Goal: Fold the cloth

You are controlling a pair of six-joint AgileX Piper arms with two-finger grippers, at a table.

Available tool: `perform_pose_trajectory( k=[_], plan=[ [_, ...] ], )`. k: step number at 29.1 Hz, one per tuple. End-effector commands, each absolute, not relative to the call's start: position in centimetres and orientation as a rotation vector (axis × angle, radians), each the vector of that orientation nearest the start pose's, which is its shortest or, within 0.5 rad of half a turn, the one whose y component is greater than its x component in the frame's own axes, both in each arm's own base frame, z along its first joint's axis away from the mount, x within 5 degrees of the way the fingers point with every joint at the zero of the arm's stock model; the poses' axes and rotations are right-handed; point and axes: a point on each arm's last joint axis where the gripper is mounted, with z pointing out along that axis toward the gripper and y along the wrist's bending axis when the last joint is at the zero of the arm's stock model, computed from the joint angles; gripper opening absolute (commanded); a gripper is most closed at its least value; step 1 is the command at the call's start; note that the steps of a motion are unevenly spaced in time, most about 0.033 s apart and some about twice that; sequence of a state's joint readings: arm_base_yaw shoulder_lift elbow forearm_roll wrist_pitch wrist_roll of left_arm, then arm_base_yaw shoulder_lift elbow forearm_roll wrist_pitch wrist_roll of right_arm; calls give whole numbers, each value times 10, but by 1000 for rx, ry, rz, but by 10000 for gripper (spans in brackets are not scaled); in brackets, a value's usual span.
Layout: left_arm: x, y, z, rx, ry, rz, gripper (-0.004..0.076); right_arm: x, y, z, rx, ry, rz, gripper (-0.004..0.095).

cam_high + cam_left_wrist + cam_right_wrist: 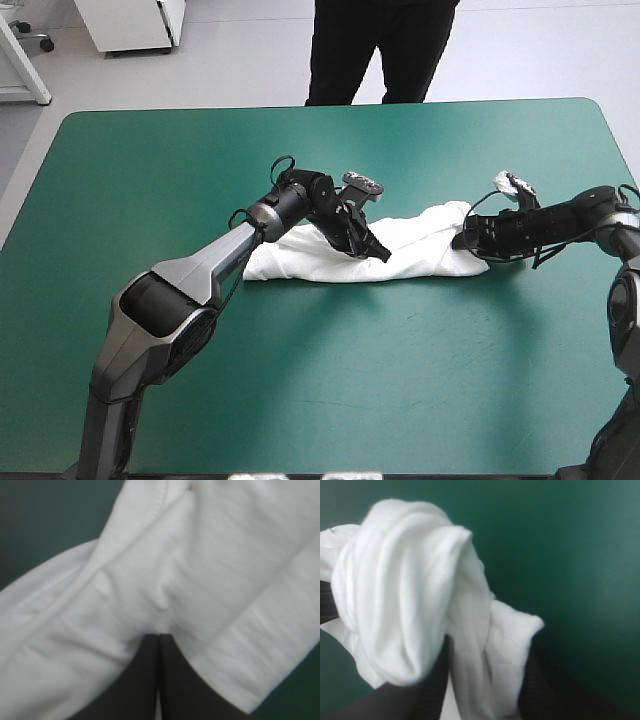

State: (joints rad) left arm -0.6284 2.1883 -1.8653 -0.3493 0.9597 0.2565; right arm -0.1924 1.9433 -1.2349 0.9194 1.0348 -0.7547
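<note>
High view, left to right. My left arm comes in from lower left and reaches to the middle of the frame. The left gripper (378, 250) rests on top of the T-shirt (425, 245), about halfway along it. The shirt is a long, narrow white bundle lying crosswise on the teal-green cover (300, 380), slightly right of centre and well clear of every table edge. Its left end lies flat just behind my left forearm. Its right end rises a little into the right gripper (466, 238), which comes in low from the right edge of the frame.

Left wrist view: the left gripper (159, 639) has its black fingers (145, 680) pressed together in one arch with only a pale sliver between them. The tips sit right on the T-shirt (200, 570), and creases pucker toward them, so I read it as pressing on the cloth, not holding it.

Right wrist view: the right gripper (487, 652) is closing around a thick bunch of the T-shirt (405, 595). Cloth fills the gap between the fingers and balloons out ahead of them, over bare cover (570, 555).
</note>
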Motion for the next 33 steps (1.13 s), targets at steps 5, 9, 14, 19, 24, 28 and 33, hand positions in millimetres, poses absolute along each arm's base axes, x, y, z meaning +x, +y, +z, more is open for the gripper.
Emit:
perform_pose_trajectory(
  k=[5, 9, 14, 19, 24, 28, 33],
  plan=[
    [359, -305, 235, 1019, 2615, -586, -9, 367, 8, 183, -141, 2694, 1113, -13],
    [357, -302, 234, 1036, 2649, -562, -9, 370, 9, 214, -190, 2629, 1133, -13],
    [358, -300, 233, 1022, 2668, -528, -9, 372, 10, 267, -246, 2537, 1101, -13],
    [358, -300, 233, 1013, 2668, -534, -9, 370, 11, 312, -257, 2458, 1064, -13],
    [358, -301, 233, 1006, 2661, -539, -9, 365, 13, 336, -286, 2401, 1033, -13],
    [358, -301, 233, 1006, 2661, -541, -9, 362, 14, 341, -290, 2390, 1026, -13],
    [360, -299, 246, 1002, 2616, -512, -9, 362, 14, 340, -294, 2394, 1022, -13]
  ],
)
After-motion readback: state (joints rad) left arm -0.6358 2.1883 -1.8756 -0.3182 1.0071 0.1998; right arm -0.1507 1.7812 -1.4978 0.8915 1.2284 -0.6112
